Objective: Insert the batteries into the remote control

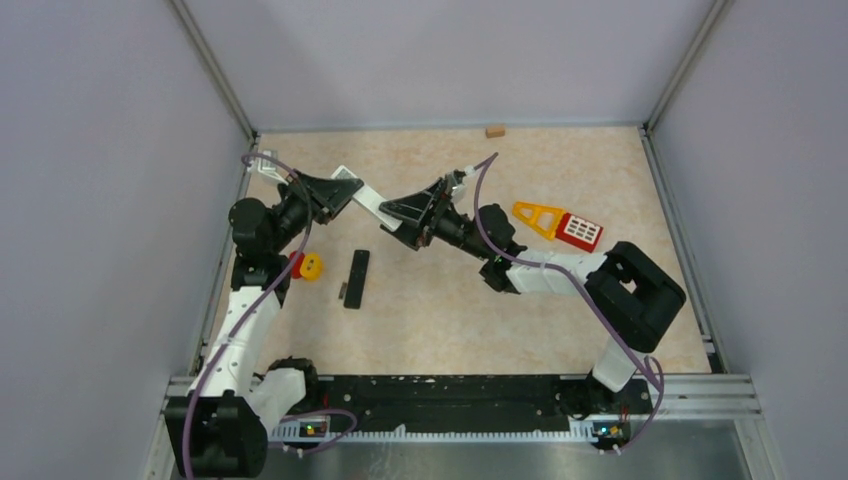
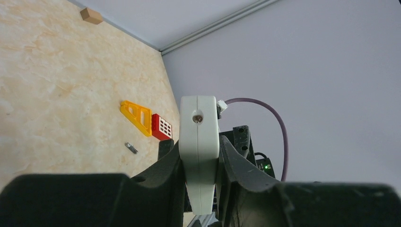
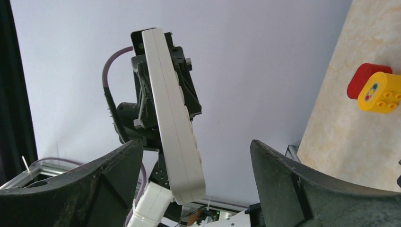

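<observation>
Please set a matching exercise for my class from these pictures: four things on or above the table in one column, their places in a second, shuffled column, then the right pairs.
Things
1. white remote
2. black remote
3. wooden block
4. yellow triangular piece

Places
A. at the table's far edge, by the back wall
B. right against a red block
C. lifted off the table, between the left arm's fingers
D. lying flat on the table, near the left arm

Pairs: 1-C, 2-D, 3-A, 4-B
</observation>
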`<action>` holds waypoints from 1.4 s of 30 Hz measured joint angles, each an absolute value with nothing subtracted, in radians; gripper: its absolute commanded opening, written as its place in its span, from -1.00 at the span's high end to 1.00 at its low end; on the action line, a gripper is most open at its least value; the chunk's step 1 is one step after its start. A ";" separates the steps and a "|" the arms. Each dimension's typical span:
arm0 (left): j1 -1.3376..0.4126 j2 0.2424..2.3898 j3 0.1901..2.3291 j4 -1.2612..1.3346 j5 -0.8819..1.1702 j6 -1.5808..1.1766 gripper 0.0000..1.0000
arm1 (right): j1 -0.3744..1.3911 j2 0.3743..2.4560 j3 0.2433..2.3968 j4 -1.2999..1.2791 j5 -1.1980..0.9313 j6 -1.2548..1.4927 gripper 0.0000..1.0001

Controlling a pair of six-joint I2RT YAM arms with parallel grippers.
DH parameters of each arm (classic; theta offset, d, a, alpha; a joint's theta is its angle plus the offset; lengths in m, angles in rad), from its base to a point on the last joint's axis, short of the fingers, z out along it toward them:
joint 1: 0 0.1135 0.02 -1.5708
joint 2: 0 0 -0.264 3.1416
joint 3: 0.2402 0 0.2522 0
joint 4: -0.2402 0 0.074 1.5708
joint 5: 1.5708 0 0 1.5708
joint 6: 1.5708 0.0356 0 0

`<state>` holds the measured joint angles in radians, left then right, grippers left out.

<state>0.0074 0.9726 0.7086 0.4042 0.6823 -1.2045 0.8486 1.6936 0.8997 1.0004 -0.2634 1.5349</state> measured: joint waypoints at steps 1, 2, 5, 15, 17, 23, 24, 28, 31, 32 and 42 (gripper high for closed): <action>0.007 0.970 0.706 0.407 0.681 -1.208 1.00 | 0.849 1.694 0.902 1.008 -0.259 1.535 -0.66; 0.007 0.966 0.702 0.410 0.680 -1.212 1.00 | 0.849 1.694 0.912 1.007 -0.258 1.535 -0.57; 0.007 0.958 0.696 0.425 0.676 -1.228 1.00 | 0.848 1.698 0.953 0.997 -0.260 1.533 -0.28; 0.007 0.918 0.692 0.446 0.662 -1.245 1.00 | 0.848 1.716 1.015 0.972 -0.272 1.536 0.50; 0.008 0.919 0.692 0.435 0.654 -1.275 1.00 | 0.848 1.716 1.015 0.983 -0.275 1.521 0.63; 0.007 0.933 0.717 0.382 0.665 -1.314 1.00 | 0.841 1.716 1.000 1.025 -0.293 1.475 0.73; 0.007 0.938 0.726 0.371 0.670 -1.312 1.00 | 0.841 1.716 0.995 1.035 -0.297 1.469 0.73; 0.003 0.947 0.756 0.323 0.688 -1.310 1.00 | 0.830 1.716 0.979 1.078 -0.326 1.454 0.72; 0.000 0.947 0.758 0.314 0.696 -1.311 1.00 | 0.828 1.715 0.966 1.096 -0.336 1.440 0.50; 0.000 0.947 0.758 0.310 0.697 -1.310 1.00 | 0.828 1.713 0.962 1.093 -0.336 1.439 0.38; 0.004 0.939 0.734 0.324 0.640 -1.311 1.00 | 0.826 1.655 0.963 0.870 -0.287 1.411 -0.36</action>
